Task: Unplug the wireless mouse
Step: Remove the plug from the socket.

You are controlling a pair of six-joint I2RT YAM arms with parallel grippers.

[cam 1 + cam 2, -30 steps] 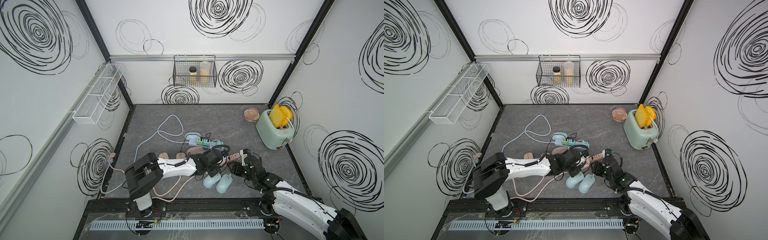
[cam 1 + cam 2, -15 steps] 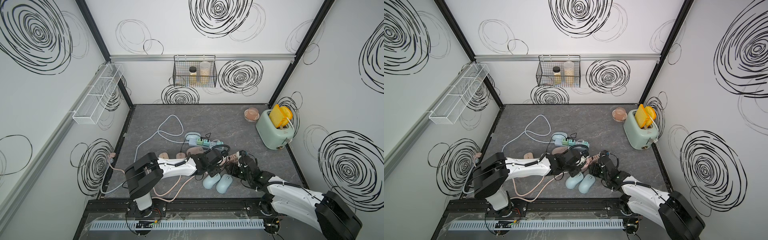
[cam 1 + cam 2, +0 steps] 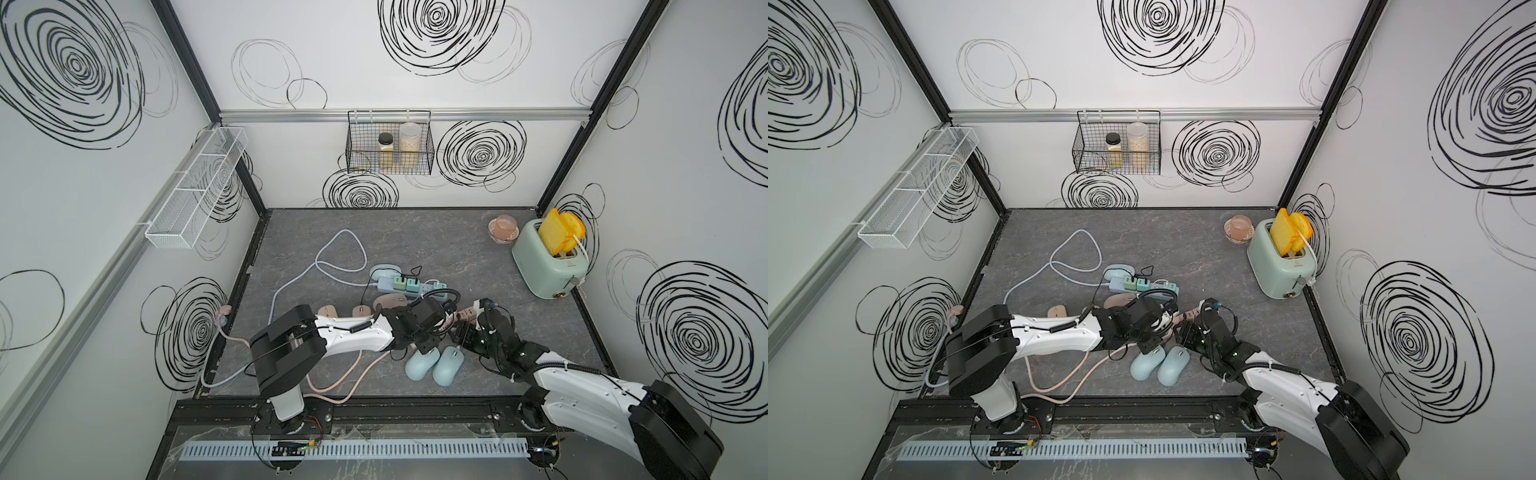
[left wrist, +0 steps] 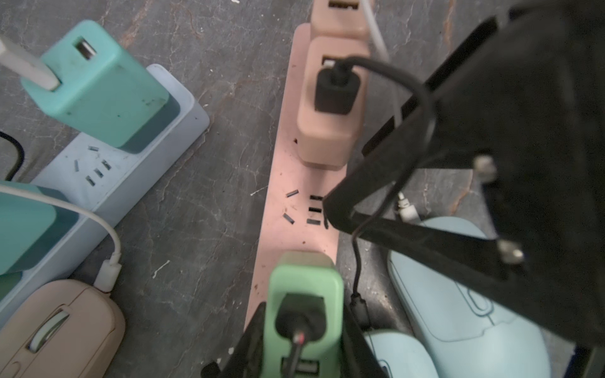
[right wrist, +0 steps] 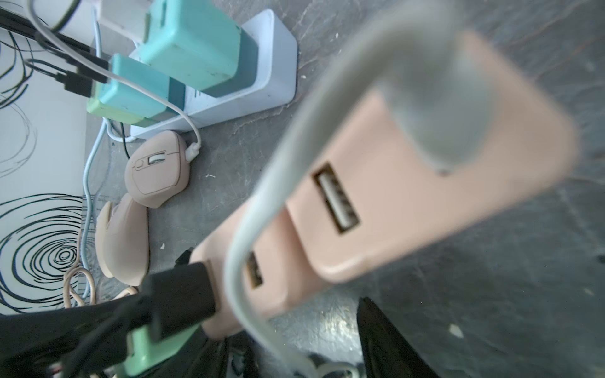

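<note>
Grey marbled counter (image 3: pixel 415 241) is crowded near its front: a pink power strip (image 4: pixel 294 183) is laid between a blue power strip (image 4: pixel 124 170) with teal adapters (image 4: pixel 101 88) and two light-blue mice (image 4: pixel 465 314). The left tool (image 4: pixel 304 330) is clamped tight on a green adapter (image 4: pixel 304 278) seated on that strip. The right tool (image 3: pixel 462 333) is hung over a pink adapter (image 4: pixel 327 131) whose black USB plug (image 4: pixel 334 91) is cabled toward the mice; its jaws are partly open, a white cable (image 5: pixel 237 278) crossing its wrist view.

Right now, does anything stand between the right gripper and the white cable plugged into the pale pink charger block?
Nothing visible does: the white cable arcs directly before the right gripper, leaving the pink charger block.
</note>
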